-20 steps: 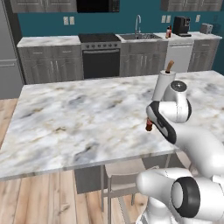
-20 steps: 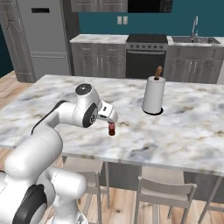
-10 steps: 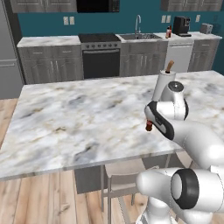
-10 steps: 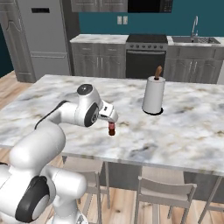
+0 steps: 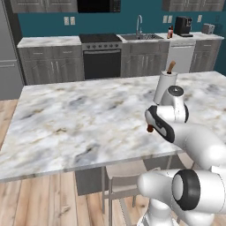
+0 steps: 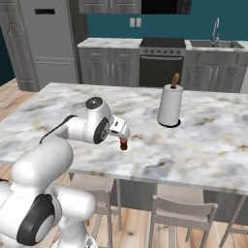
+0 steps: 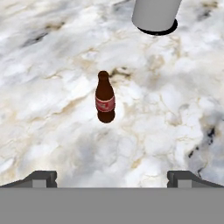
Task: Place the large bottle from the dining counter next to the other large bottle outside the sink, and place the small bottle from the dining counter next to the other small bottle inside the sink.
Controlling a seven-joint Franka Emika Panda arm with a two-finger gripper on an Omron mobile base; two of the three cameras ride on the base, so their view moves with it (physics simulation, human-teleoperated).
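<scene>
Arm: white, dark-jointed, rising from the base and bent forward over the near part of the bench (image 6: 203,140). Wrist: turned downward, hand angled toward the bench top. Gripper (image 7: 112,177): jaws spread wide, nothing between them; the two dark fingers (image 7: 41,178) stand well apart in the hand view, clear of the bench surface, touching nothing.
</scene>
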